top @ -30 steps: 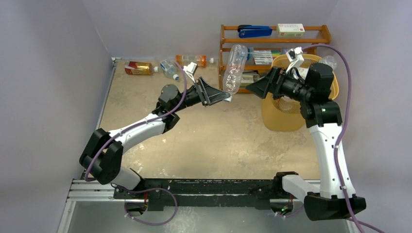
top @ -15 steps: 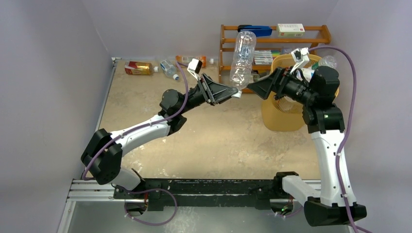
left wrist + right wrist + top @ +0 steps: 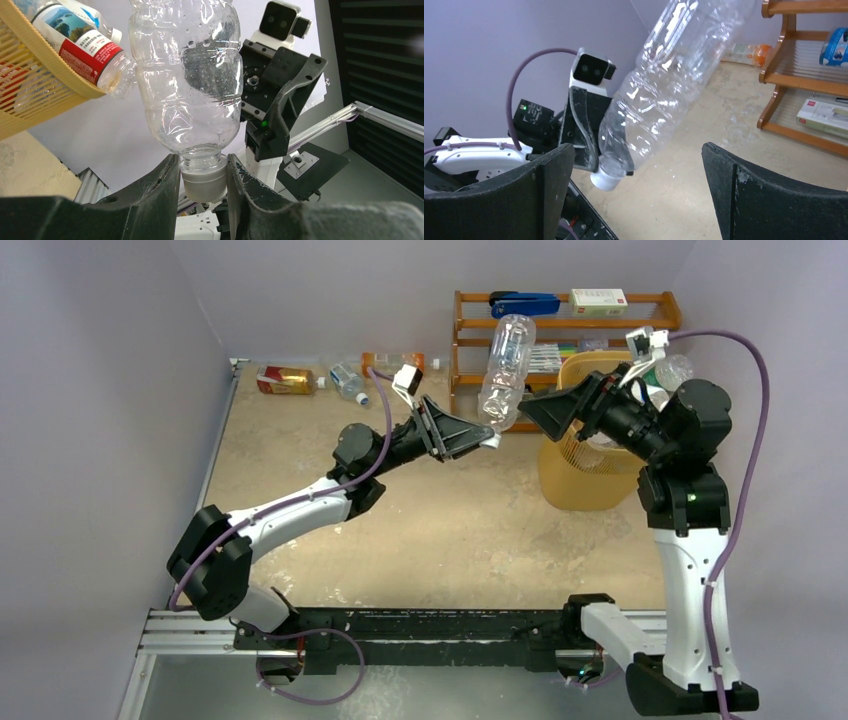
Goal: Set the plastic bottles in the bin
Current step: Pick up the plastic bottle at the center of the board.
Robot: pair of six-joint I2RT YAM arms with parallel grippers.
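The left gripper (image 3: 487, 443), clamped on the white cap (image 3: 202, 182), is holding the clear ribbed plastic bottle (image 3: 506, 370) upside down, its body just before the wide-open, empty right gripper (image 3: 528, 408).

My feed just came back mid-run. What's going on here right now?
The left gripper is shut on the capped neck of a clear bottle, holding it cap-down in the air near the bin. The right gripper is open, pointed at the bottle from the bin's side and not gripping it. The bin already holds bottles, including a red-labelled one. Three more bottles lie along the table's far edge.
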